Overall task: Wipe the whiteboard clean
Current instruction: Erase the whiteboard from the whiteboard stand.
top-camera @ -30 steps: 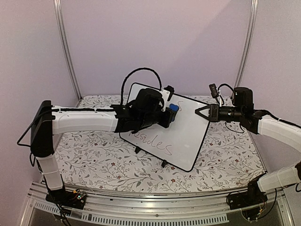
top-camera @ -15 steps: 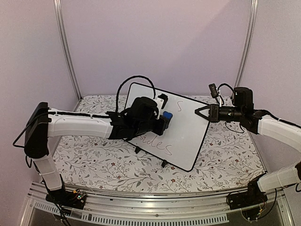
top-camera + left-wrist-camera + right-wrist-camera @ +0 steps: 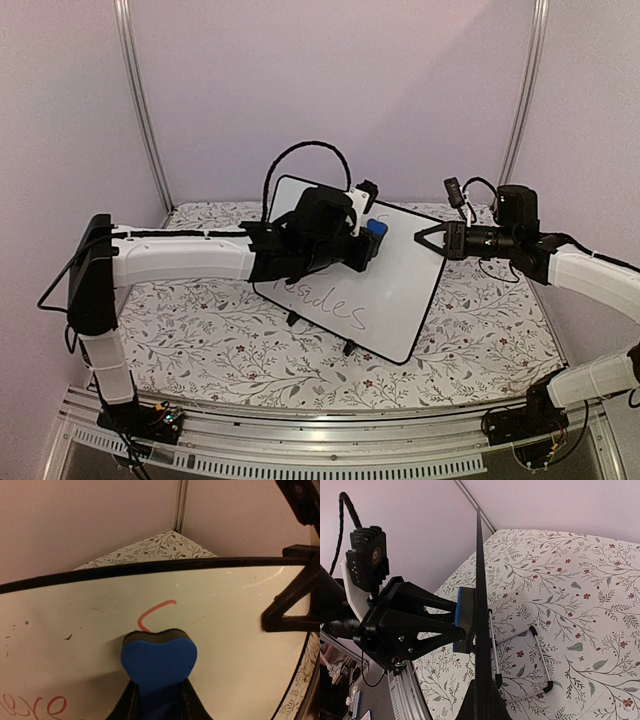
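Whiteboard [image 3: 400, 290] stands propped on wire stand [image 3: 540, 655] mid tabletop [image 3: 190, 330], face tilted up twd the near side. L hand [image 3: 362, 248] grasps blue eraser [image 3: 159, 661], pad pressed flat vs board's far part, just below a red curved stroke [image 3: 156, 611]. Handwriting [image 3: 330, 300] shows on the near part, left of ctr. R hand [image 3: 430, 240] is clenched on board's right rim, edge betw. its fingers.
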Available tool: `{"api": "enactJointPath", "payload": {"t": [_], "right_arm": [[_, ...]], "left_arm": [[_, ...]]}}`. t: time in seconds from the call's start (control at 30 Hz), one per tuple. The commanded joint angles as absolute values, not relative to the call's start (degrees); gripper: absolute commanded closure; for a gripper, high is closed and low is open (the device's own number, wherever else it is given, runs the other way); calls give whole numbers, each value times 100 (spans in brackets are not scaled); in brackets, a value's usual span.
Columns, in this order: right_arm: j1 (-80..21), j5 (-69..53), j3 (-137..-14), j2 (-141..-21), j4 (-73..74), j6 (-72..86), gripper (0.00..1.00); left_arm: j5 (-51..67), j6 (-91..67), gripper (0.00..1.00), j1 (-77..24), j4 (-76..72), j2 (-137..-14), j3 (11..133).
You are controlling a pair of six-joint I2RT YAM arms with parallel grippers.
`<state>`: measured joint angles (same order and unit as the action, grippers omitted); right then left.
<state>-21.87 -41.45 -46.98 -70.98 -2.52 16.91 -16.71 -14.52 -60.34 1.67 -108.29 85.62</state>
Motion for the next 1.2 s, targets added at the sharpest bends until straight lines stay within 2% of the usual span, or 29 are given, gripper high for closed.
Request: {"api": "enactJointPath", "payload": {"t": [0.0, 0.63, 0.83, 1.17], "right_arm": [[-2487, -4592, -4671, -7093, 237, 1004, 100], [-2500, -4582, -4684, -7096, 245, 1002, 100], [-2505, -4610, -4693, -7115, 245, 1010, 100], [-2515, -4611, -4702, -7092, 273, 994, 100]], "left_arm": [[-1772, -1298, 100, -6076, 311, -11077, 8738], [-2197, -1566, 100, -6287, 434, -10817, 7848], [-2397, -1457, 100, -6193, 432, -10924, 8162], [-1974, -1335, 100, -5735, 315, -11017, 8697]]}}
